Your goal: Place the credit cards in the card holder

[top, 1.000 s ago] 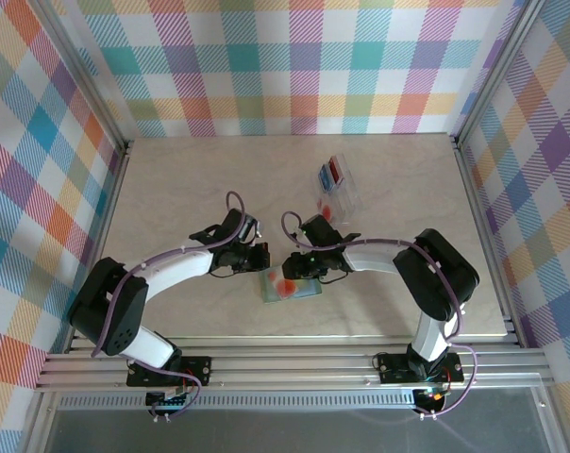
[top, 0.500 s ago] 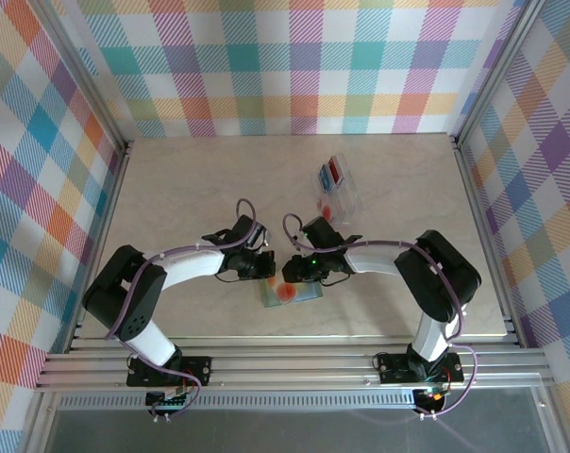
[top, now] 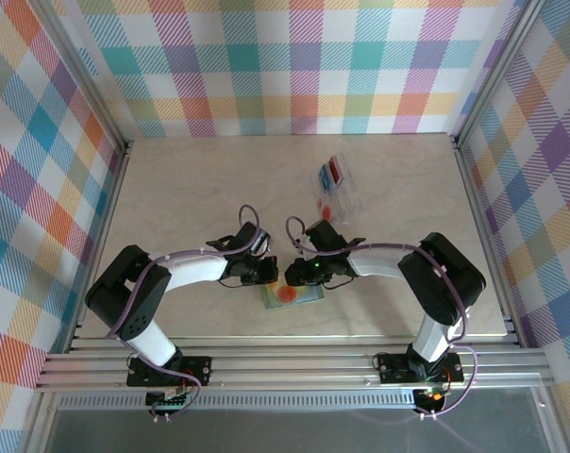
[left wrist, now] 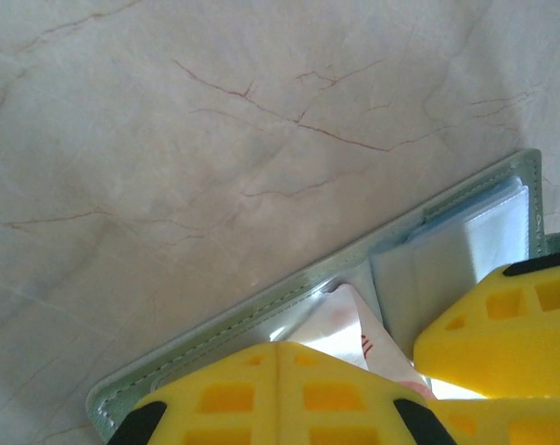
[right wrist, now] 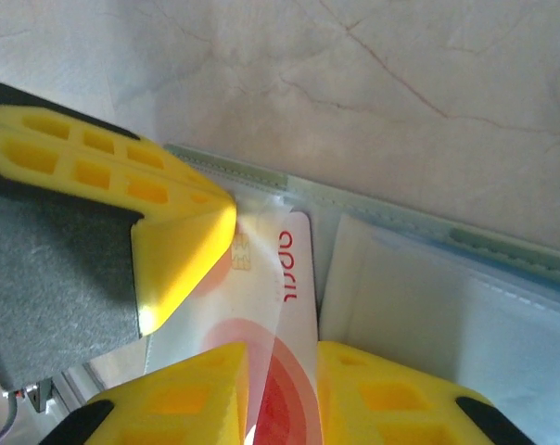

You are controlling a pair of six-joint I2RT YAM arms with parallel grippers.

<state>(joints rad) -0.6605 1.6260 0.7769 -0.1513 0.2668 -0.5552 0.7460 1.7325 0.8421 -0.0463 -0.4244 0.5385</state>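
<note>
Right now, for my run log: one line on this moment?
wallet open on table | right end effector part open around pale card | left end effector on wallet

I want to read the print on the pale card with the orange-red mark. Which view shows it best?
The right wrist view: the pale card is close, its print and chip visible. The left wrist view shows a corner; the top view shows a small orange spot.

In the top view we see both arms covering most of the card holder [top: 299, 295]. The left wrist view cuts off the pale card [left wrist: 354, 334] beneath yellow fingers [left wrist: 261, 394]. In the right wrist view its print reads only partly; the card's lower end leaves the frame.
</note>
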